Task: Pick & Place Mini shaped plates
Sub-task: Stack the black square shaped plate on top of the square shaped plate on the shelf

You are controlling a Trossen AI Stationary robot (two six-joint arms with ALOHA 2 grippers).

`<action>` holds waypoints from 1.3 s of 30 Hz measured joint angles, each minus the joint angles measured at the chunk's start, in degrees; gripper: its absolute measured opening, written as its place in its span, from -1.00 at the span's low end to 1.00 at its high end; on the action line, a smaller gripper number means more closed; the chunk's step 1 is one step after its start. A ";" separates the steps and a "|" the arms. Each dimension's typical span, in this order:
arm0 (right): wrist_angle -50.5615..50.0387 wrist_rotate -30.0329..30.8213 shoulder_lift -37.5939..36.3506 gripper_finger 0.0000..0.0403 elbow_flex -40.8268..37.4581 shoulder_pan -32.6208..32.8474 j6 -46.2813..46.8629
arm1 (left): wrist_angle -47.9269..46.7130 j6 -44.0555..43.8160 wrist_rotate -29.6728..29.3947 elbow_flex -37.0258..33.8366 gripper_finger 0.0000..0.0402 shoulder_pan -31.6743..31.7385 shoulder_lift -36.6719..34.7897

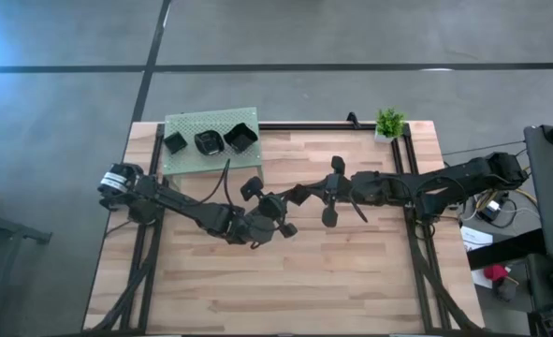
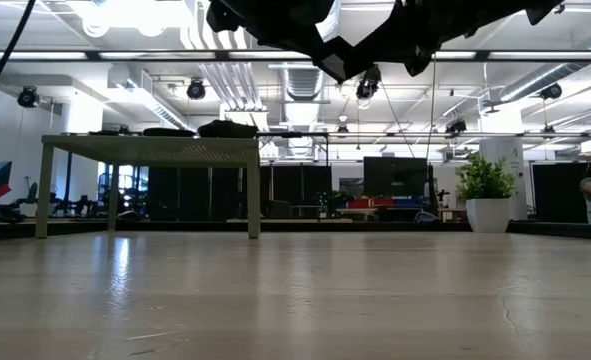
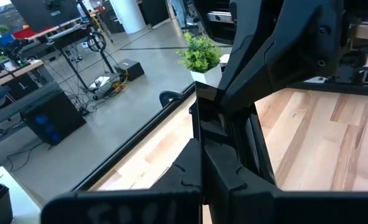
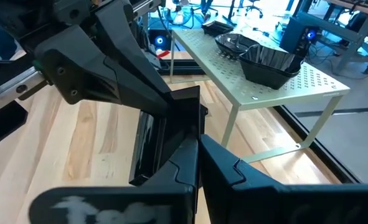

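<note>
Left end effector (image 3: 202, 155): fingers drawn narrow and closed on a thin black mini plate (image 4: 171, 124), held edge-on above mid-tabletop (image 1: 351, 271).

Right end effector (image 4: 199, 149): directly facing the left one, tips almost meeting it. Its fingers are also closed tight, at the opposite edge of the same plate and seemingly pinching it. Judged a hand-over between arms; which arm will keep the plate cannot be told.

Green perforated platform (image 1: 211, 159): stands on legs well beyond the left end effector, toward the far corner of the tabletop on that arm's side. Contents, three black dishes in a row:
- angular dish (image 1: 240, 138), nearest the end effectors;
- rounded dish (image 1: 208, 142), middle;
- small squarish dish (image 1: 175, 142), farthest.

Potted plant (image 1: 388, 122): small, green, at the far edge behind the right end effector; not part of the job.

Progress: three plates appear placed and one is in transit. No other loose plates show on the tabletop, so how many are left cannot be judged. Remaining for this piece: release by one arm, carry to the platform, set down beside the others.
</note>
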 joint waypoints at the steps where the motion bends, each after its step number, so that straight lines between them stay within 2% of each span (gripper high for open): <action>1: -0.01 0.00 0.00 -0.96 0.00 0.00 0.01 | 0.00 -0.01 0.00 0.00 -0.99 0.00 0.00; 6: -0.62 -0.11 0.00 -0.85 0.00 0.00 -0.03 | -0.04 0.01 0.01 0.00 -1.00 0.02 0.00; 14: -0.74 -0.09 -0.13 -0.48 0.00 0.02 -0.05 | -0.25 -0.01 0.78 0.00 -1.00 0.00 -0.21; 18: -0.69 -0.08 -0.63 -0.34 0.00 0.02 -2.37 | -4.48 -2.46 1.21 0.03 -1.00 0.00 -2.00; 24: -0.92 -0.09 -1.49 -0.21 0.00 1.17 -3.44 | -16.55 -9.47 4.12 0.04 -1.00 0.02 -7.26; 29: -1.00 -0.07 -1.73 -0.17 0.00 2.33 -4.51 | -30.00 -16.89 5.82 0.07 -1.00 0.26 -14.77; 36: -0.97 -0.09 -1.86 -0.16 0.00 2.97 -5.08 | -48.82 -28.73 5.80 0.05 -1.00 0.31 -26.76; 39: -0.96 -0.09 -1.86 -0.16 0.00 3.02 -5.08 | -56.70 -39.83 1.89 0.02 -1.00 0.28 -31.09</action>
